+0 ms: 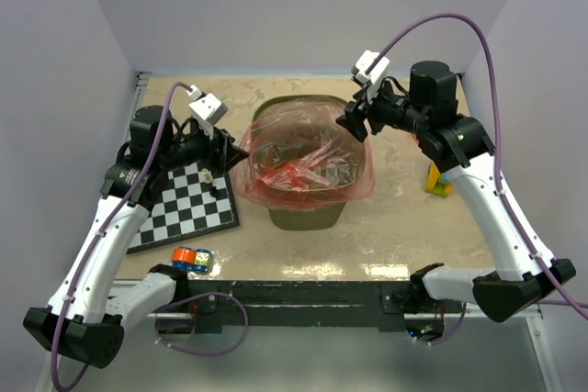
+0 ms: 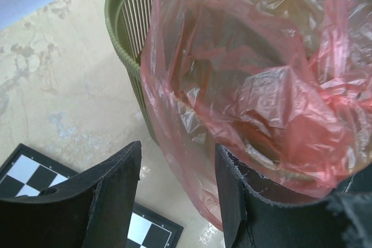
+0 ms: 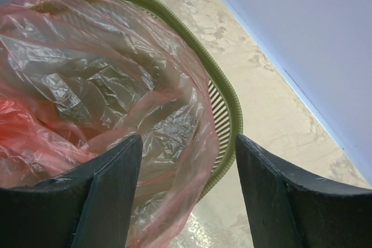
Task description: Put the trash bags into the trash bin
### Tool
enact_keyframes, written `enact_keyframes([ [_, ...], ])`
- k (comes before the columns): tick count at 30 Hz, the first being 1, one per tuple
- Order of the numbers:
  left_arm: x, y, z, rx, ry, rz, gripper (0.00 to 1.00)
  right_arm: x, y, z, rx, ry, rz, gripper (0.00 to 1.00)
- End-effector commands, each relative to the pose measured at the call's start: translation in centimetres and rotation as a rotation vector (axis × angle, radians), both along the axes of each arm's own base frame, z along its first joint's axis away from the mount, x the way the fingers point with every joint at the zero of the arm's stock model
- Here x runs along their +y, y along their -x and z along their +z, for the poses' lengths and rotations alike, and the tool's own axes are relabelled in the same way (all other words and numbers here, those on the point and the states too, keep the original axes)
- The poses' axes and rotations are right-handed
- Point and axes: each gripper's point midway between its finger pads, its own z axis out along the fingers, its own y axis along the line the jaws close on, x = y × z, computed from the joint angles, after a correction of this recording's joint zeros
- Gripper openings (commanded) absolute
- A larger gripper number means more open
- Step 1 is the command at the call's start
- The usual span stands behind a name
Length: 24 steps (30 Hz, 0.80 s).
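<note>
Left pincer (image 2: 177,158) stands wide, with a fold of the thin translucent red-pink plastic bag (image 2: 261,85) hanging between its jaws. Right pincer (image 3: 187,149) is even wider, not clamped, over film and rim. The bag lines and overhangs the olive-green mesh bin (image 1: 308,216), mid-surface (image 1: 404,227).

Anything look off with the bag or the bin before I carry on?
Yes. The trash bag sits lopsided on the trash bin. Its film hangs loosely over the near and left sides, while the far rim is bare. It sags through the opening, lining the inside.
</note>
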Motion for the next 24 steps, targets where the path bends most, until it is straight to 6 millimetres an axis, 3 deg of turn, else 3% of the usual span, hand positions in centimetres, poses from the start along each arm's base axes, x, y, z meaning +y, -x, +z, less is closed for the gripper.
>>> enact_keyframes([
  [1,0.2,-1.4,-1.2,-0.001,-0.010,0.034,0.53,-0.7,-0.9,-1.2,0.023,0.018,-0.061,0.65],
  [3,0.0,-1.7,-1.1,-0.008,0.001,0.029,0.47,-0.6,-1.0,-1.9,0.044,0.026,-0.064,0.61],
  [5,-0.4,-1.9,-0.9,-0.015,0.018,0.012,0.38,-0.5,-1.3,-2.7,0.065,0.035,-0.064,0.51],
  [8,-0.9,-2.1,-0.3,-0.033,0.033,-0.019,0.14,-0.4,-1.8,-3.4,0.091,0.041,-0.075,0.27],
  [10,-0.9,-2.3,-0.1,-0.050,0.033,-0.022,0.00,-0.4,-2.0,-2.7,0.074,0.027,-0.080,0.13],
  [13,-0.8,-2.9,0.0,-0.074,0.030,-0.010,0.00,-0.6,-2.7,-1.4,0.029,0.009,-0.096,0.00],
  [17,-0.6,-4.7,0.6,-0.112,0.040,0.035,0.00,-1.5,-5.0,-0.6,-0.026,0.009,-0.152,0.00],
  [24,-0.8,-8.6,0.0,-0.124,0.066,0.111,0.00,-4.6,-10.4,-1.7,-0.034,-0.023,-0.285,0.00],
])
